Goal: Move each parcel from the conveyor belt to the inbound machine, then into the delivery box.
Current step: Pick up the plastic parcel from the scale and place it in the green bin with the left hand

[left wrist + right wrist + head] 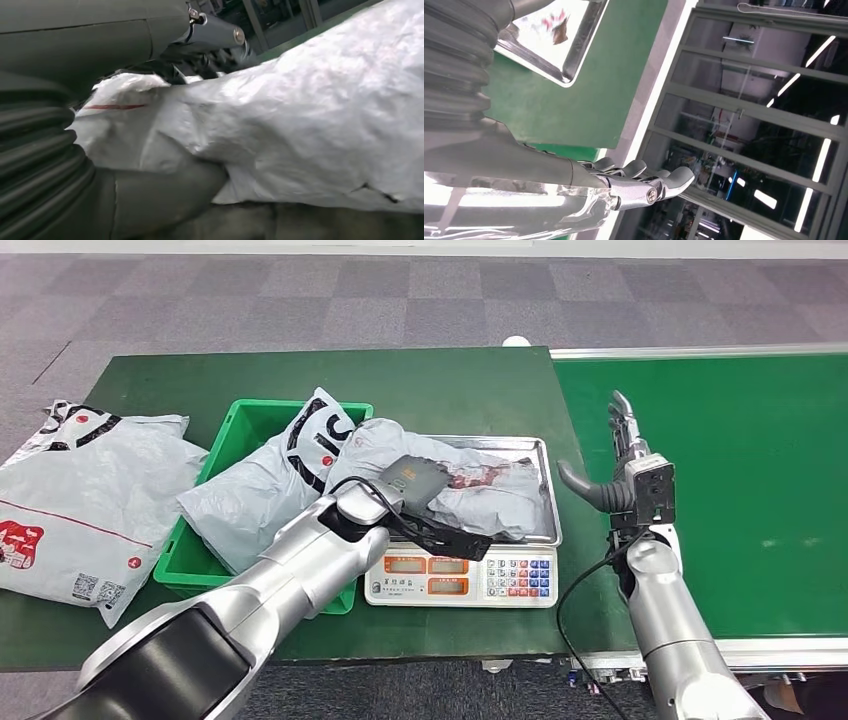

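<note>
On the scale (530, 575), your left hand (425, 508) grips the parcel (470, 490); right hand (625, 465) hangs open beside it. Slack bag may snag the green bin (225, 455).

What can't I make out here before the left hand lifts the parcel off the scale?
- Scale readout: too small in the head view.
- Left hand fingertips: the grey parcel hides them, head and wrist views.
- Green bin contents: one parcel covers most of the floor.
- Right hand: open, holding nothing.
</note>
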Motion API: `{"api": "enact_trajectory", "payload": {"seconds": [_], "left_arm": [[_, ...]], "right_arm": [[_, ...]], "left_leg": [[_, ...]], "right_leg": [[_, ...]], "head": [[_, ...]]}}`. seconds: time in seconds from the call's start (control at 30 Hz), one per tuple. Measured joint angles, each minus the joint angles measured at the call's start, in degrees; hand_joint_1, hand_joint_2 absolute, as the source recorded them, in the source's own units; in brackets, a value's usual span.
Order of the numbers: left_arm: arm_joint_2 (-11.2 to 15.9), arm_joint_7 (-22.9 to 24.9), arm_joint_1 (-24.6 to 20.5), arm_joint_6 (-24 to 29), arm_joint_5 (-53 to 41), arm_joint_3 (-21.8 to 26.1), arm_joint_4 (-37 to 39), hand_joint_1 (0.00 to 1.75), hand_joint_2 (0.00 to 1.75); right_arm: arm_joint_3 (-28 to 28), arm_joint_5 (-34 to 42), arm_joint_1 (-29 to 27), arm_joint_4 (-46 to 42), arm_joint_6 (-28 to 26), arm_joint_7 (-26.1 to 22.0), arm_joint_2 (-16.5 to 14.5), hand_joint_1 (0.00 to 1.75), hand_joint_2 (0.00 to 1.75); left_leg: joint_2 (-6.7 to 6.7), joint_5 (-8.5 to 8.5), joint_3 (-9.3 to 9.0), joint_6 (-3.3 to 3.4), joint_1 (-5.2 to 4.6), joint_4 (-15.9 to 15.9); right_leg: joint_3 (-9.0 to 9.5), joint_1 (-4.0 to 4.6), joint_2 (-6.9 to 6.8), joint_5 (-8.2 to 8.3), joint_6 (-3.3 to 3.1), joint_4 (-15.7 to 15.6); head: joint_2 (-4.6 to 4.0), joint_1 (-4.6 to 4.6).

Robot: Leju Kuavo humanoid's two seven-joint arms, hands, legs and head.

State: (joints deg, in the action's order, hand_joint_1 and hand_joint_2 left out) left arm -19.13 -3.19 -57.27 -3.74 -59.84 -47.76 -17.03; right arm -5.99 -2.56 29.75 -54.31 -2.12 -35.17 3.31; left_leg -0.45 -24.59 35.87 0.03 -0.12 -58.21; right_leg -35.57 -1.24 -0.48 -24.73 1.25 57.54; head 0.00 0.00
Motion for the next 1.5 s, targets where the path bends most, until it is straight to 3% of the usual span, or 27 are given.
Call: {"api": "enact_trajectory", "payload": {"seconds": [0.27, 0.5, 0.67, 0.8, 0.97, 1.1, 1.5], "left_arm": [[0.15, 0.06, -0.59, -0.51, -0.47, -0.43, 0.62, 1.75, 1.75], [0.24, -3.14, -1.42, -7.53, -2.15, -1.48, 0.92, 1.75, 1.75], [0.24, -2.86, -1.94, -7.55, -4.27, -2.37, 0.89, 1.75, 1.75], [0.22, -0.23, -1.92, -1.57, -6.45, -2.68, 0.57, 1.75, 1.75], [0.4, 9.42, -1.94, 11.09, -10.17, -2.75, -0.38, 1.75, 1.75], [1.65, 15.69, -2.56, 14.57, -11.99, -2.34, -1.05, 1.75, 1.75], [4.9, 17.68, -3.93, 21.19, -14.74, 4.11, -3.26, 1.75, 1.75]], "right_arm": [[-0.39, 0.02, 0.66, 0.76, -0.02, -0.21, -0.26, 0.0, 1.75], [-0.99, 0.38, 3.68, 2.45, 0.34, -0.28, -0.51, 0.0, 1.75], [-1.43, 0.66, 5.89, 3.98, 0.77, -0.27, -0.76, 0.0, 1.75], [-1.79, 0.43, 6.39, 4.93, -0.51, -0.08, -1.11, 0.0, 1.75], [-1.79, -0.3, 5.34, 4.91, -1.83, 1.73, -1.28, 0.0, 1.75], [-1.78, -0.82, 3.27, 3.33, -2.07, 3.72, -1.28, 0.0, 1.75], [1.02, -2.56, -1.95, -3.4, -2.75, 7.27, -0.37, 0.0, 1.75]], "left_leg": [[0.0, -0.01, 0.0, 0.0, 0.0, 0.0], [0.02, 0.01, -0.01, -0.01, 0.01, 0.0], [0.03, 0.02, -0.02, -0.03, 0.01, 0.0], [-0.01, 0.02, -0.01, -0.03, 0.01, 0.0], [-0.01, 0.02, -0.01, -0.03, 0.01, 0.0], [0.01, 0.02, -0.01, -0.03, 0.02, 0.0], [0.04, 0.01, -0.02, -0.05, 0.04, 0.0]], "right_leg": [[0.0, 0.0, 0.0, -0.01, 0.0, 0.0], [0.0, 0.01, 0.02, 0.0, -0.01, 0.0], [0.0, 0.01, 0.03, 0.01, -0.02, 0.01], [0.0, 0.01, 0.0, 0.01, -0.02, 0.01], [0.0, 0.01, 0.0, 0.0, -0.01, 0.01], [-0.01, 0.02, 0.02, 0.0, -0.01, 0.01], [-0.02, 0.03, 0.06, 0.0, -0.02, 0.0]], "head": [[0.0, 0.0], [0.0, 0.0], [0.0, 0.0], [0.0, 0.0], [0.0, 0.0], [0.0, 0.0], [0.0, 0.0]]}}
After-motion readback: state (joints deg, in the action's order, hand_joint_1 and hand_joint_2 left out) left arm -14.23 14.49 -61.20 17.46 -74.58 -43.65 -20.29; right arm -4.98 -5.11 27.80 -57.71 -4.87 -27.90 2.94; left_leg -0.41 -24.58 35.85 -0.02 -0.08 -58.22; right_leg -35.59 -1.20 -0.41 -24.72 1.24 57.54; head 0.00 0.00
